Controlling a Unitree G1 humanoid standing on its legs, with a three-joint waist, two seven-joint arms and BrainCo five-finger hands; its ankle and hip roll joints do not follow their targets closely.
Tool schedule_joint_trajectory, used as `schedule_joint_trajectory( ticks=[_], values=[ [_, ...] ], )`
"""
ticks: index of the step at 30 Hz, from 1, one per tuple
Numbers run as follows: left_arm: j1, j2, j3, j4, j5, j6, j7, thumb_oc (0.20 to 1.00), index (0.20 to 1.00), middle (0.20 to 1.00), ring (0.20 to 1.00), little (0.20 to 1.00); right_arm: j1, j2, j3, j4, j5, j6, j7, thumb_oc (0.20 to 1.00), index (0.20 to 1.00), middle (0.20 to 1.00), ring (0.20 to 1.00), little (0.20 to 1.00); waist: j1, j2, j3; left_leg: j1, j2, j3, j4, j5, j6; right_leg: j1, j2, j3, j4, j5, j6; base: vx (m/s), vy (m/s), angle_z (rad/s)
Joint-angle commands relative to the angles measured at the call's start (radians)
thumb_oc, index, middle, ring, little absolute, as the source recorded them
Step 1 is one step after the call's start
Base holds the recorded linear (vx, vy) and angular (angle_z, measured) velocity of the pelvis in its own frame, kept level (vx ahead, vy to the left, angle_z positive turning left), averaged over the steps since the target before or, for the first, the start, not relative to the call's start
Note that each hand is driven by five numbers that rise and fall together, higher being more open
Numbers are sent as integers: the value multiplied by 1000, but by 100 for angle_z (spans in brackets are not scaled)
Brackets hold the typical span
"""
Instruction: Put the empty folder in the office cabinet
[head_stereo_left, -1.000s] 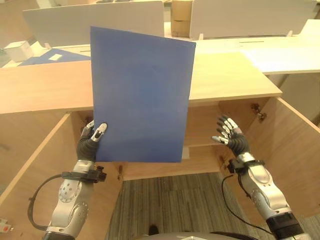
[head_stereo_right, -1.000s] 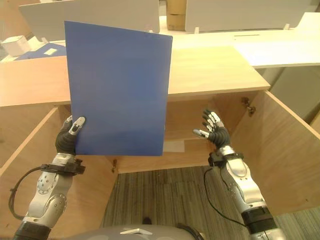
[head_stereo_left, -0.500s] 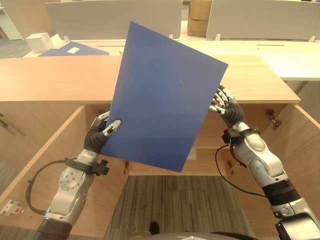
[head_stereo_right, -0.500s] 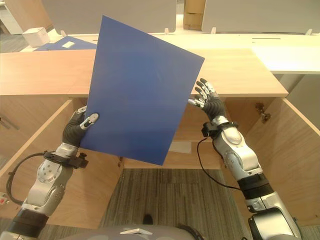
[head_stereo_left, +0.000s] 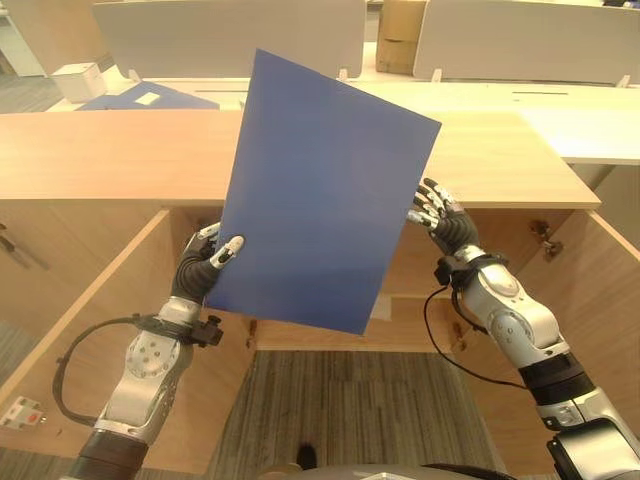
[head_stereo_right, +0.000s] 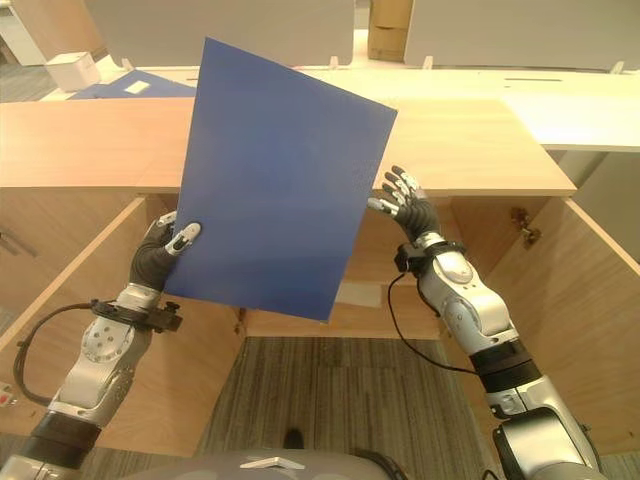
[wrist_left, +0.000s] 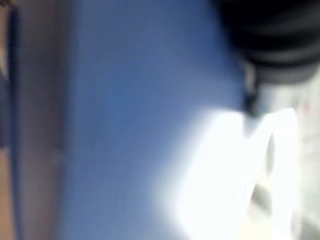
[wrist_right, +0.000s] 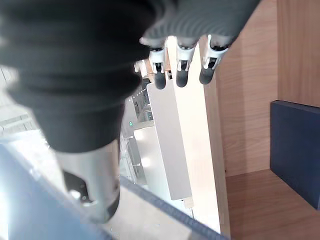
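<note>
1. Left hand (head_stereo_left: 203, 272): I see its thumb on the blue folder (head_stereo_left: 325, 190), pinching the lower left corner; the fingers are hidden behind the folder.
2. Right hand (head_stereo_right: 408, 208): fingers spread and straight beside the folder's right edge; I cannot tell whether the thumb touches it.
3. Folder stands upright, tilted, in front of the open cabinet (head_stereo_left: 90, 160), which is behind both hands.
4. Beyond the cabinet top, a second blue folder (head_stereo_left: 150, 97) lies on a desk (head_stereo_left: 560, 105) near a white box (head_stereo_left: 78, 81).
</note>
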Motion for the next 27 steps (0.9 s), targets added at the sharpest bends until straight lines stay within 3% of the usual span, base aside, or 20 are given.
schedule_joint_trajectory(
  ticks=[1,13,22,27],
  values=[
    [-117,57,-1,17,46,-96,39,200,200,200,200,200,-122,25,11,-39,12,-20,10,1000,1000,1000,1000,1000,4,-32,-31,78,11,9,1,-153,-9,-45,-31,-29,-3,24,42,0,0,0],
    [-114,49,10,19,32,-97,-3,200,200,200,200,200,-92,26,16,-50,38,-12,54,1000,1000,1000,1000,1000,-1,-33,-32,76,15,12,1,-148,-14,-46,-30,-28,-3,25,40,0,0,0],
    [-135,4,-103,30,-25,-52,-87,200,200,200,200,200,-134,71,73,-64,79,-4,42,1000,1000,1000,1000,1000,-3,-29,-26,77,15,16,1,-150,-11,-47,-26,-23,-3,27,37,0,0,0],
    [-123,-18,-149,43,-87,-59,-71,200,200,200,200,200,-140,85,88,-67,84,-9,29,1000,1000,1000,1000,1000,-2,-30,-24,76,14,16,1,-152,-11,-47,-26,-24,-3,27,36,0,0,0]
  ],
)
